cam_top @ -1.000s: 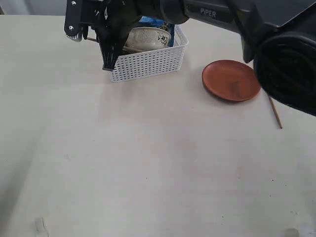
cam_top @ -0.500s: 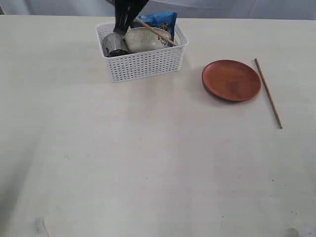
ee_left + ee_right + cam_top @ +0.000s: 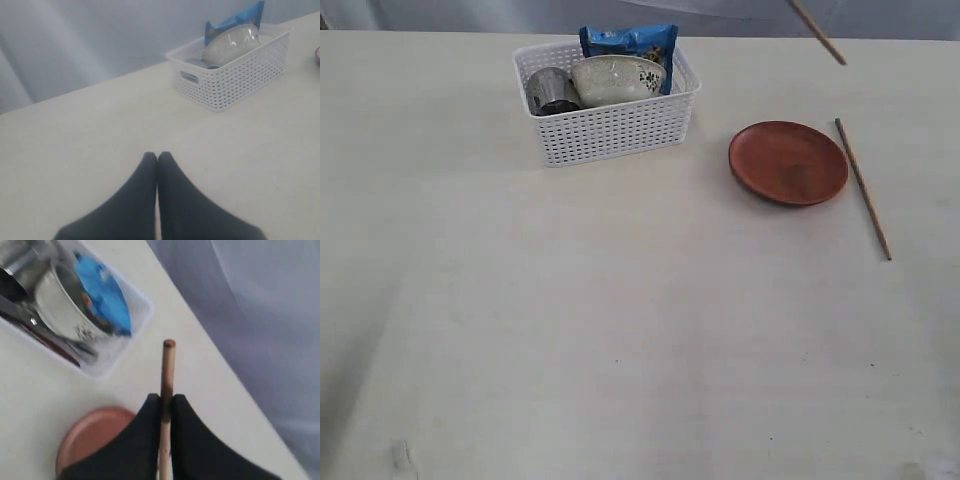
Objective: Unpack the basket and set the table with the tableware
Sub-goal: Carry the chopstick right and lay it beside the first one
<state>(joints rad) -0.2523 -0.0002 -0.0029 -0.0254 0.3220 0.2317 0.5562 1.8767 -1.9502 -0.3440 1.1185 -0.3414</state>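
Above the surface's (image 3: 620, 330) far edge, our right hand (image 3: 166, 404) pinches the second chopstick (image 3: 167, 365), which we should next lay beside the resting chopstick (image 3: 863, 188) by the plate (image 3: 788, 162).

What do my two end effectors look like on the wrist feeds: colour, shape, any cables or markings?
The left end effector and right end effector each have two matte black fingers, broad at the base, tapering to rounded tips. No cables or markings show.
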